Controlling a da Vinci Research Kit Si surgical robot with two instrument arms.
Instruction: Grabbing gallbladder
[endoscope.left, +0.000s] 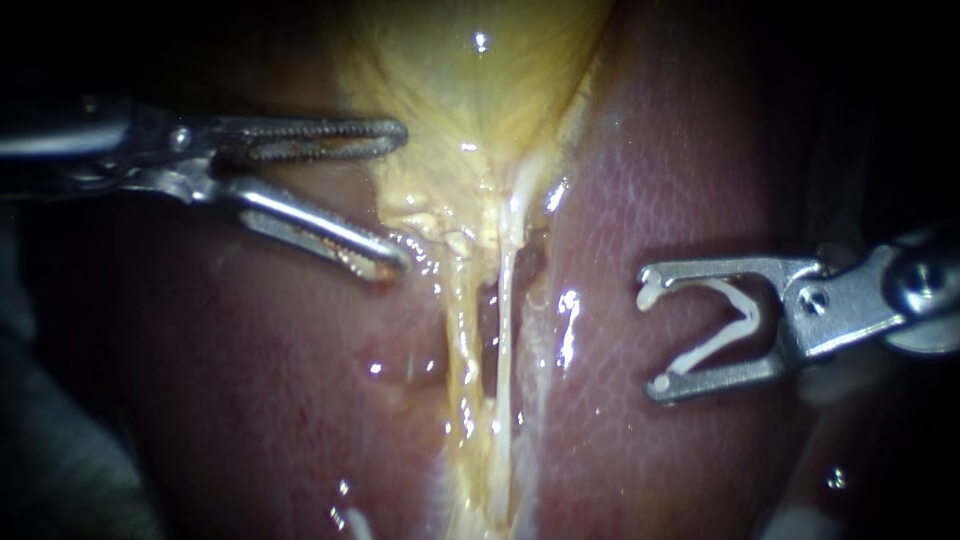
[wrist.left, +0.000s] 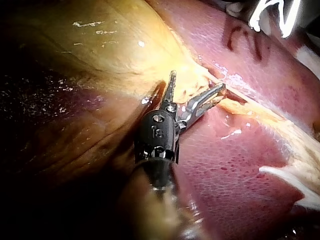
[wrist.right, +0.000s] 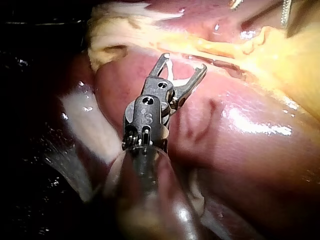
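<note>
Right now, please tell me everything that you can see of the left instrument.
The left instrument is a thin, shiny metal shaft that comes in from the left and ends in two long, toothed jaws on a hinge. The jaws stand open and hold nothing. They lie over the liver and point at the wet yellowish tissue below the gallbladder. The lower jaw's tip seems to be just short of that tissue; whether the upper jaw touches anything is unclear.
</note>
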